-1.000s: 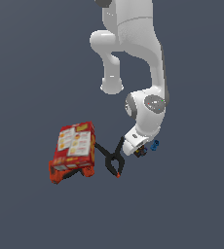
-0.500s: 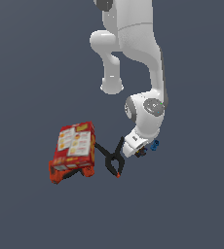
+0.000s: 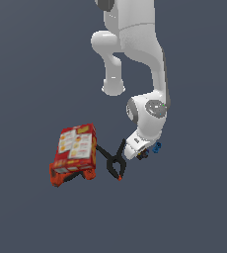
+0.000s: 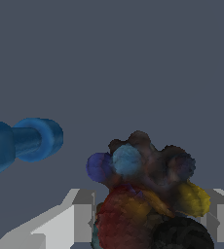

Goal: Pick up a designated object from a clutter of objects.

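Observation:
The designated object point(image 4: 148, 194), a tiny dark lumpy thing with red, yellow and blue flecks, sits between my gripper's point(image 4: 150, 211) two grey fingers point(image 4: 80, 214), which press close on both its sides. In the exterior view it is a dark speck point(image 3: 143, 156) under my hand, and the gripper point(image 3: 141, 154) is low over the ground. The tiny blue piece point(image 4: 31, 138) lies just beside it and also shows in the exterior view point(image 3: 157, 147). The black spring clamp point(image 3: 116, 162) with an orange tip lies toward the exterior view's left of my hand.
A red printed carton point(image 3: 77, 147) lies further toward the exterior view's left, resting on an orange item point(image 3: 61, 176). One of the clamp's handles reaches toward the carton. The white arm rises behind the hand.
The wrist joint has shifted very slightly; the hand stays low at the same spot over the dark object. The clutter has not moved.

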`<action>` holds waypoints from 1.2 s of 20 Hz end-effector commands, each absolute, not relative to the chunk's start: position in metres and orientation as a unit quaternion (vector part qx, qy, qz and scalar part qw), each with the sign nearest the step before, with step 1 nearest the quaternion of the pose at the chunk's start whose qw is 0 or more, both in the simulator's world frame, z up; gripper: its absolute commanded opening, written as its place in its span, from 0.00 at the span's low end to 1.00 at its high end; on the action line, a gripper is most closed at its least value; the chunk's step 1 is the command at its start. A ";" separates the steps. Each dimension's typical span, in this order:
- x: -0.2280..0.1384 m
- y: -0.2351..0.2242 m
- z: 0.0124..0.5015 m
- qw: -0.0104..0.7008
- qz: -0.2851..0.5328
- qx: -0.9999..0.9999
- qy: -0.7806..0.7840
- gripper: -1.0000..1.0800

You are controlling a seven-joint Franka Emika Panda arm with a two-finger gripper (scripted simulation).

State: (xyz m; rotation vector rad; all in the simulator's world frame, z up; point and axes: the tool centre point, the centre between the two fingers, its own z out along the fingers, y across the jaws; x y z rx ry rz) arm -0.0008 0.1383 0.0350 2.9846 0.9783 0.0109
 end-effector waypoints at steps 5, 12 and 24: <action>0.004 0.130 0.053 0.000 0.004 0.950 0.311 0.00; 0.016 0.110 0.100 0.000 0.003 0.950 0.312 0.00; 0.047 0.059 0.220 -0.001 0.002 0.950 0.312 0.00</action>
